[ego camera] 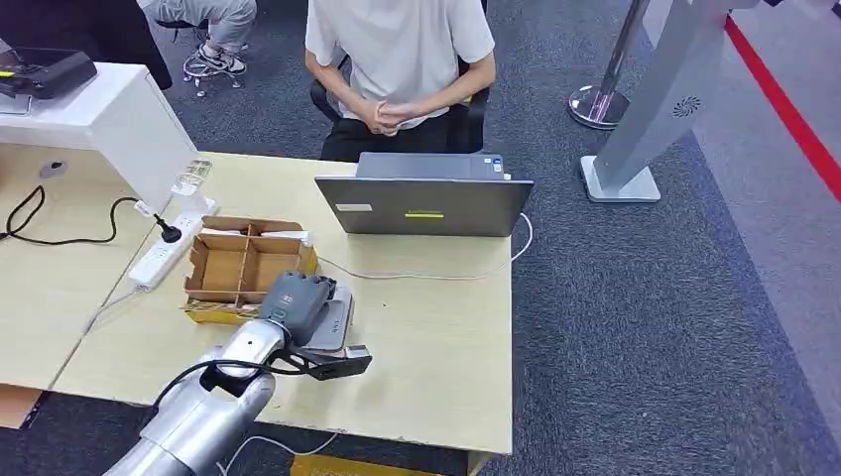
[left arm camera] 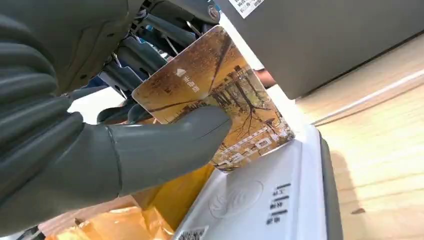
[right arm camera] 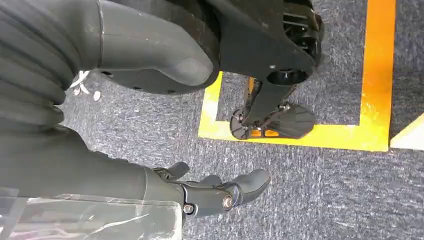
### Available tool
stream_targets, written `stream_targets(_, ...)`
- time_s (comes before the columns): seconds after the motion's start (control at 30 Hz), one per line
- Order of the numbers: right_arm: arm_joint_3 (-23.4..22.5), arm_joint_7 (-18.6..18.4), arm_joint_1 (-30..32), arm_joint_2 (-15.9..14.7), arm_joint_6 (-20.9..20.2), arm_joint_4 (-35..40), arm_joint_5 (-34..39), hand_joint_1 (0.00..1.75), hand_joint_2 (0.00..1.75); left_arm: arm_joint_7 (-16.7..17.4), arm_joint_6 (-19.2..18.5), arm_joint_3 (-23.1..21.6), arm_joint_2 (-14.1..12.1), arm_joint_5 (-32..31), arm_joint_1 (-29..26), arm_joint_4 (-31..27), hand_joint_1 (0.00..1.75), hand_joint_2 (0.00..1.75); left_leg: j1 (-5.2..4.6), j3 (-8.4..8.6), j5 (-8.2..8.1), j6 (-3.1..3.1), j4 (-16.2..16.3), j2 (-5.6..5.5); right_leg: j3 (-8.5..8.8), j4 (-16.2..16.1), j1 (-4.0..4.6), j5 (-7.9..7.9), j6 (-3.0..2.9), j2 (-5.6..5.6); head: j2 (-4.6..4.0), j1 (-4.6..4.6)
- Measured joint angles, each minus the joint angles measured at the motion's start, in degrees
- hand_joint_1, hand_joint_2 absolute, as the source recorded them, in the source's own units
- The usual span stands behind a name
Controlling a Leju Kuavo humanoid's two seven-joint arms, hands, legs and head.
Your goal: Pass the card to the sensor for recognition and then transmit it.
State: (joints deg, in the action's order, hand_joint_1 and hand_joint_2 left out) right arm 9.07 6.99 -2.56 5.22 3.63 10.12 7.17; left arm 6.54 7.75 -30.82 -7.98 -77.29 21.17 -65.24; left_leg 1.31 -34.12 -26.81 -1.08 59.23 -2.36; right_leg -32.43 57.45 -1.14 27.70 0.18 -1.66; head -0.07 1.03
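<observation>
- Left hand [left arm camera: 100, 145] is gripping card [left arm camera: 215, 95], tilted, long axis sloping down toward sensor [left arm camera: 260, 200].
- Card is showing amber tree print.
- Right hand [right arm camera: 220, 192] is hanging loose, holding nothing.

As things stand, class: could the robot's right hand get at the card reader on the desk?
Probably not: the right hand hangs empty above the carpet, and the left hand, holding the card, covers the reader.
</observation>
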Motion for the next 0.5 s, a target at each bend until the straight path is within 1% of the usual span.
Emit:
stream_targets(0.2, -0.51, 0.0, 0.18, -0.15, 0.09, 0.0, 0.11, 0.0, 1.75, 0.02, 3.86, -0.05, -0.9, 1.16, 0.16, -4.01, 1.75, 1.75, 0.0, -0.02, 0.02, 0.02, 0.01, -0.01, -0.02, 0.0, 0.0, -0.01, 0.01, -0.01, 0.0, 0.0)
stream_targets(0.27, -0.57, 0.04, 0.27, -0.2, 0.09, 0.0, 0.0, 0.0, 1.75, -0.72, 6.64, -0.02, -1.63, 2.88, 0.36, -6.37, 1.75, 1.75, 0.0, -0.04, 0.02, 0.02, 0.01, -0.01, -0.05, 0.0, 0.0, -0.01, 0.01, 0.0, 0.0, -0.02)
stream_targets(0.37, -0.57, 0.24, 0.3, -0.39, 0.09, 0.0, -0.79, 0.0, 1.75, -2.39, 9.76, 0.22, -3.17, 4.48, 2.48, -10.02, 1.75, 1.75, 0.01, -0.08, 0.02, 0.02, 0.0, -0.05, -0.05, 0.02, 0.01, -0.01, 0.01, 0.03, 0.0, 0.0)
stream_targets(0.4, -0.55, 0.31, 0.28, -0.44, 0.04, 0.0, -1.25, 0.0, 1.75, -2.67, 11.46, 0.79, -4.06, 4.04, 3.51, -11.05, 1.75, 1.75, 0.01, -0.07, 0.02, 0.02, 0.0, -0.01, -0.06, 0.02, 0.02, -0.01, 0.01, -0.01, 0.0, -0.02)
stream_targets(0.5, -0.38, 0.35, 0.33, -0.52, 0.02, 0.0, -2.23, 0.0, 1.75, -4.11, 17.0, 3.67, -5.79, 2.32, 6.65, -11.15, 1.75, 1.75, 0.02, -0.05, 0.04, -0.01, 0.0, -0.01, -0.07, 0.04, 0.02, -0.01, 0.01, -0.01, 0.0, -0.02)
